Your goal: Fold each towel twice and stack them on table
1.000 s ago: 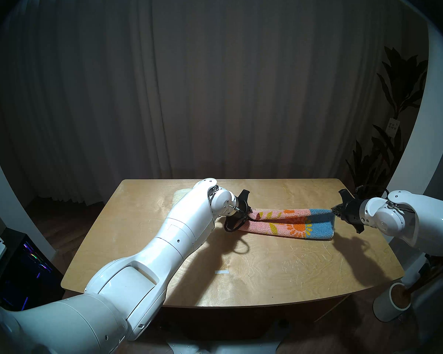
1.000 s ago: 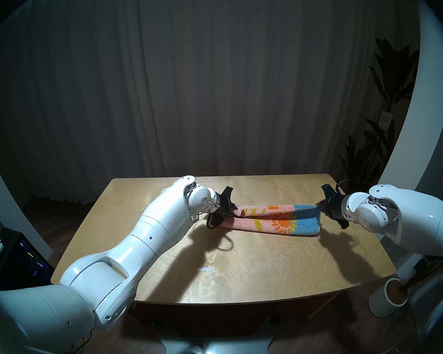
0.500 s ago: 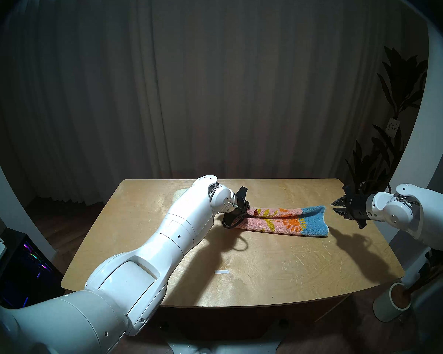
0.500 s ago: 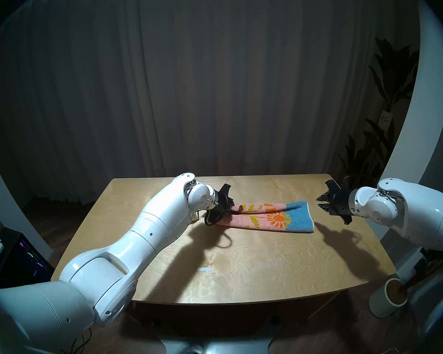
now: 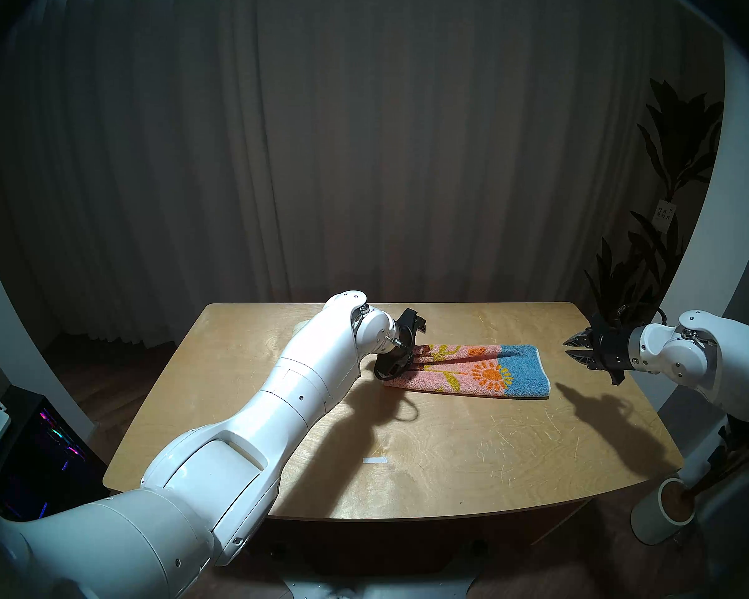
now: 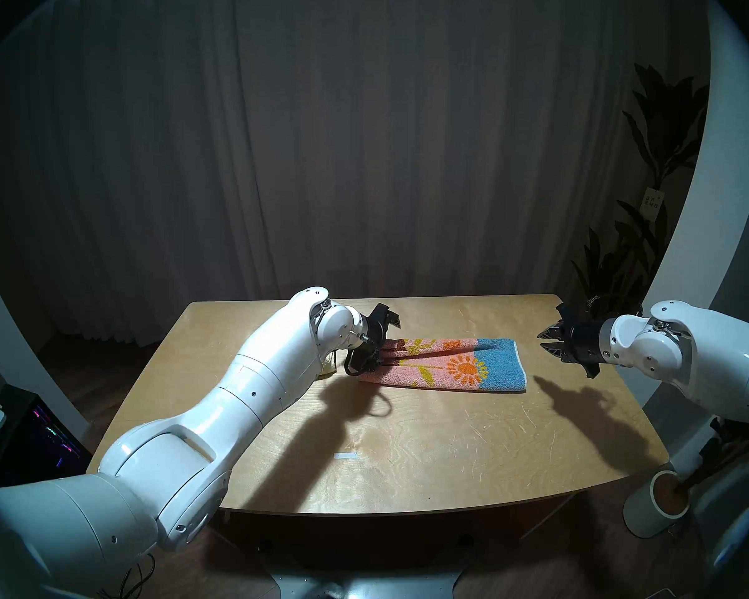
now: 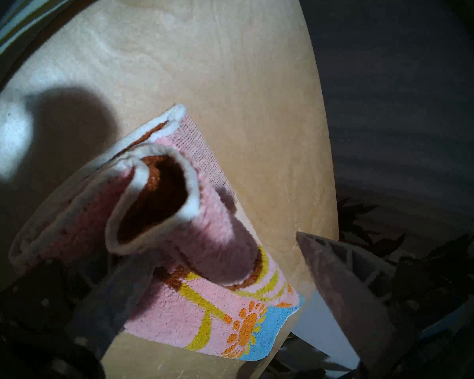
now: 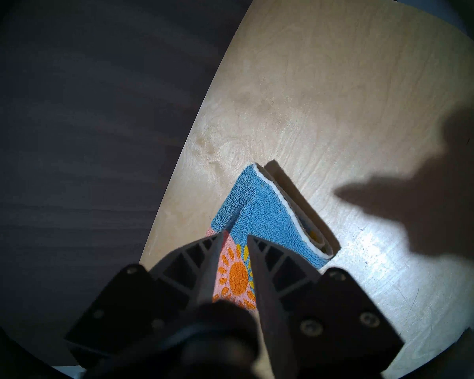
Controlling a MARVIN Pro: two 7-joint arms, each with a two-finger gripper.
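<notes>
The pink and blue towel (image 5: pixel 472 371) with its yellow sun lies folded lengthwise on the table (image 5: pixel 450 455), blue end to the right. My left gripper (image 5: pixel 407 347) stands open around the pink end. In the left wrist view the curled pink end (image 7: pixel 175 206) sits loose between the wide-apart fingers (image 7: pixel 353 288). My right gripper (image 5: pixel 574 345) hovers just right of the blue end, open by a narrow gap, holding nothing. The right wrist view shows the blue end (image 8: pixel 268 219) beyond its fingertips. A sliver of the cream-yellow towel (image 5: pixel 301 326) shows behind my left forearm.
A white tape mark (image 5: pixel 373 460) lies on the front middle of the table. A dark plant (image 5: pixel 632 282) and a white pot (image 5: pixel 662 516) stand off the right edge. A computer case (image 5: pixel 40 447) sits on the floor at left.
My right gripper let go of the blue end and drew back to the right. My left gripper then opened off the pink end. The lifted layer dropped onto the towel, its pink end still curled up.
</notes>
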